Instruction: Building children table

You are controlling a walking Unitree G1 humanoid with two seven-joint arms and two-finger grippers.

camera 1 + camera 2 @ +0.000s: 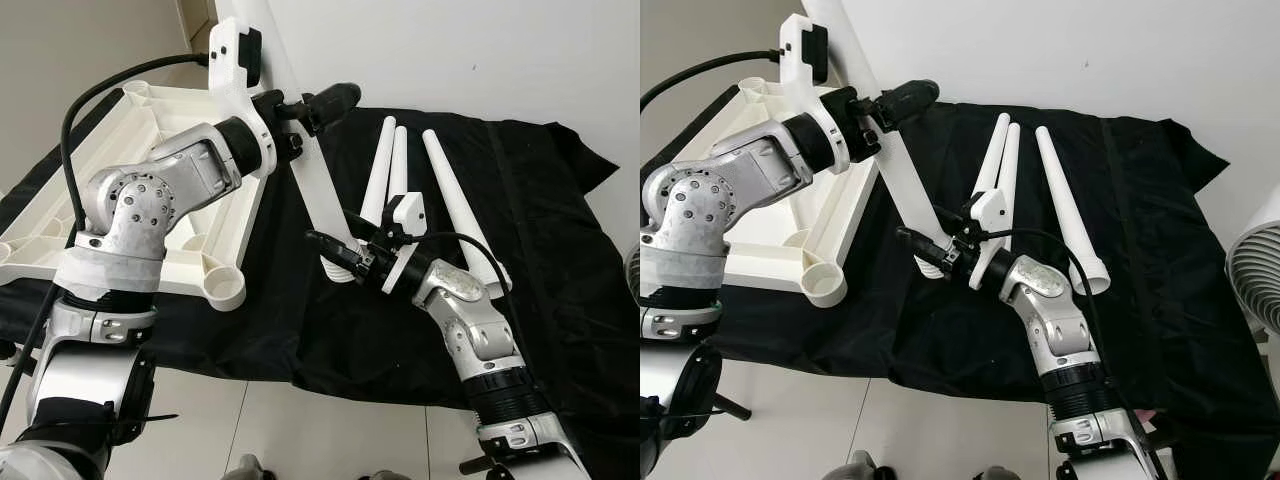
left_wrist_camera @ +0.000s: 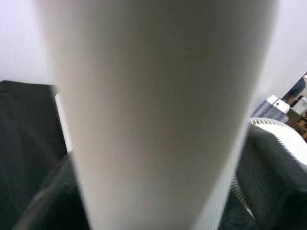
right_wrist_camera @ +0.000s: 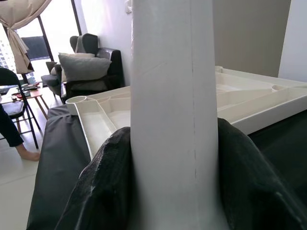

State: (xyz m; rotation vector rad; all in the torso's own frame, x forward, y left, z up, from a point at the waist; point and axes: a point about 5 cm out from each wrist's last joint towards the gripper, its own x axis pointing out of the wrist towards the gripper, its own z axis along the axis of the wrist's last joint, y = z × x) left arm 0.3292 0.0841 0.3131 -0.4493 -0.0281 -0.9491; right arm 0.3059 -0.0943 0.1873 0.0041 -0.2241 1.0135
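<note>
Home living room: armchair (image 3: 88,60) with cushions, curtain (image 3: 21,14) by window, tiled floor (image 1: 330,430).

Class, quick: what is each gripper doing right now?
Left gripper: closed on the upper part of the white table leg.
Right gripper: closed on the same leg near its lower end.

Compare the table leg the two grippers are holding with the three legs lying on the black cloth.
The held leg is lifted and slanted, with the left gripper high on it and the right gripper near its lower end; the three loose legs lie flat on the black cloth, untouched. The held leg is next to the upturned tabletop; the loose ones are farther right. All are white and tapered.
</note>
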